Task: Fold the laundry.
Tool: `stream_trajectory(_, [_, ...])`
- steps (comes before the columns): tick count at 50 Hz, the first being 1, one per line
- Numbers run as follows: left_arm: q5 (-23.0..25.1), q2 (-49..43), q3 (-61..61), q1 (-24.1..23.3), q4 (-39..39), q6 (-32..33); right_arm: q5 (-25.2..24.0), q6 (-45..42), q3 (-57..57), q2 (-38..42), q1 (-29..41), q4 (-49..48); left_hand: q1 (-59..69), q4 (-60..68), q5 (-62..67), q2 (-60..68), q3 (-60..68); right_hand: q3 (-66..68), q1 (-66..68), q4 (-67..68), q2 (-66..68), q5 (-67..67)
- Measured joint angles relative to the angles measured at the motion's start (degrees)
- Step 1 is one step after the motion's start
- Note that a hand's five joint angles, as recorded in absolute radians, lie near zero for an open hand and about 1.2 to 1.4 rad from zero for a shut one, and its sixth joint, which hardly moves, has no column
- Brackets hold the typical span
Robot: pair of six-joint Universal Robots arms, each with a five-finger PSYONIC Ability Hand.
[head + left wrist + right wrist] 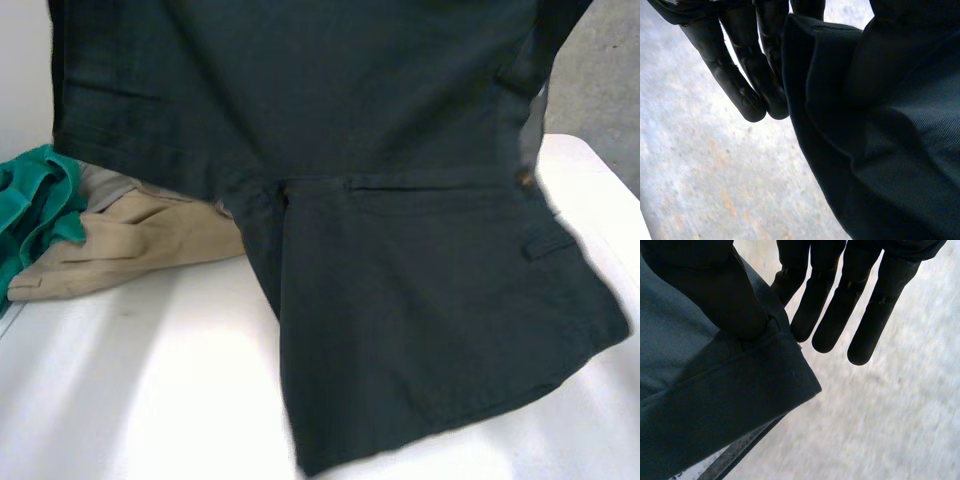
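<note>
Since the dark trousers (400,300) hang as a sheet with their lower end free in the air above the white table (150,400), their long axis runs from that end up and away to the raised edge, which stretches crosswise between the two hands. At one end of that edge the left hand (740,65) has a fold of the cloth against its straight fingers, seemingly pinched. At the other end the right hand (840,300) pins the hem under its thumb (725,295), its other fingers straight and free. Each hand has one end, so laying the trousers flat looks like work for both arms together. Beyond the trousers, towards the left arm's side, lie a tan garment (130,250) and a green garment (35,200).
</note>
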Motion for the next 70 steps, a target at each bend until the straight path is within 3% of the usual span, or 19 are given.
stream_trajectory(11, [0.7, -31.18, 17.01, -0.33, 7.9, 0.6, 11.21, -3.68, 4.02, 15.61, 4.23, -8.55, 0.0, 0.02, 0.0, 0.0, 0.0, 0.0, 0.0, 0.01, 0.0, 0.0])
stream_trajectory(18, [2.32, -52.54, 32.99, -0.66, 8.85, 0.02, 17.82, -7.91, 3.4, 29.14, 7.48, -27.13, -0.35, -0.43, -0.29, -0.7, -0.46, 0.0, 0.0, 0.02, 0.0, 0.0])
stream_trajectory(20, [3.09, -55.76, 35.71, -0.77, 8.86, -0.36, 18.39, -9.04, 2.42, 32.16, 7.95, -31.16, -10.58, -12.19, -10.21, -12.19, -11.75, -3.48, -2.78, -3.43, -3.38, -2.47])
stream_trajectory(22, [3.79, -58.32, 37.9, -0.94, 8.86, -0.79, 18.61, -11.07, -0.03, 36.59, 8.48, -35.3, -26.87, -25.37, -23.41, -26.5, -24.66, -20.5, -19.02, -20.19, -20.99, -20.59])
stream_trajectory(23, [3.95, -59.1, 38.58, -1.01, 8.85, -0.97, 18.58, -12.09, -1.43, 38.46, 8.67, -36.13, -44.87, -41.38, -39.57, -42.19, -40.22, -32.69, -31.57, -32.37, -33.65, -33.43])
stream_trajectory(25, [3.82, -60.13, 39.54, -1.21, 8.78, -1.3, 18.43, -14.54, -5.11, 42.29, 8.99, -36.06, -54.68, -53.66, -51.07, -53.17, -52.47, -49.89, -47.75, -49.33, -50.33, -49.66])
stream_trajectory(30, [-0.1, -57.19, 37.3, -1.7, 7.81, -1.21, 18.44, -17.42, -13.54, 47.07, 8.74, -25.89, -55.27, -57.07, -53.63, -56.93, -56.17, -56.14, -51.45, -56.45, -55.57, -54.41])
stream_trajectory(35, [-4.84, -48.47, 27.93, -2.28, 4.69, -0.15, 16.64, -16.19, -15.99, 44.78, 7.9, -11.35, -55.27, -57.07, -53.62, -56.94, -56.17, -56.14, -51.45, -56.45, -55.57, -54.41])
stream_trajectory(36, [-6.1, -44.0, 22.31, -2.58, 2.97, 0.2, 14.59, -16.14, -14.59, 42.06, 7.52, -4.68, -55.27, -57.07, -53.64, -56.95, -56.17, -56.14, -51.45, -56.45, -55.57, -54.41])
stream_trajectory(41, [-7.22, -31.64, 4.12, -3.37, -2.32, 0.19, 8.06, -19.63, -4.6, 32.8, 6.38, 9.39, -55.27, -57.08, -53.63, -56.98, -56.17, -56.14, -51.45, -56.45, -55.57, -54.41])
stream_trajectory(46, [-5.6, -22.45, -12.2, -3.81, -7.19, -1.78, 3.58, -25.05, 9.52, 24.13, 4.87, 15.33, -52.91, -54.64, -52.39, -54.59, -54.21, -52.75, -49.28, -53.34, -52.06, -51.87])
stream_trajectory(51, [-0.42, -16.0, -28.48, -3.91, -11.22, -6.64, -0.05, -29.3, 26.21, 16.61, 2.83, 12.15, -49.57, -51.6, -49.48, -51.89, -51.55, -47.11, -43.75, -47.8, -47.79, -45.9])
stream_trajectory(53, [2.66, -14.81, -34.99, -3.78, -11.85, -9.43, -2.63, -30.92, 37.4, 12.98, 1.32, 5.27, -48.53, -50.44, -48.41, -50.88, -50.43, -46.8, -43.52, -47.54, -47.78, -45.36])
stream_trajectory(58, [6.56, -16.14, -41.08, -3.19, -10.33, -13.34, -5.62, -31.56, 50.87, 10.61, -0.32, -9.6, -48.53, -50.18, -48.23, -50.64, -50.34, -43.41, -39.68, -43.94, -43.93, -42.03])
stream_trajectory(61, [7.37, -17.4, -41.46, -3.08, -9.31, -14.51, -6.18, -31.4, 54.72, 10.67, -0.78, -16.44, -48.53, -50.18, -48.23, -50.64, -50.34, -38.61, -34.69, -38.96, -38.29, -37.7])
stream_trajectory(68, [7.58, -21.2, -38.43, -4.41, -7.64, -17.48, -5.58, -29.92, 58.97, 12.55, -1.89, -29.94, -48.53, -50.18, -48.23, -50.64, -50.34, -4.38, -5.04, -4.77, -3.42, -4.01])
stream_trajectory(70, [7.36, -21.89, -37.6, -5.1, -7.52, -17.96, -5.21, -29.34, 59.1, 12.75, -2.2, -31.07, -48.51, -50.13, -48.22, -50.5, -50.25, -1.07, -2.47, -1.17, -0.75, -0.75])
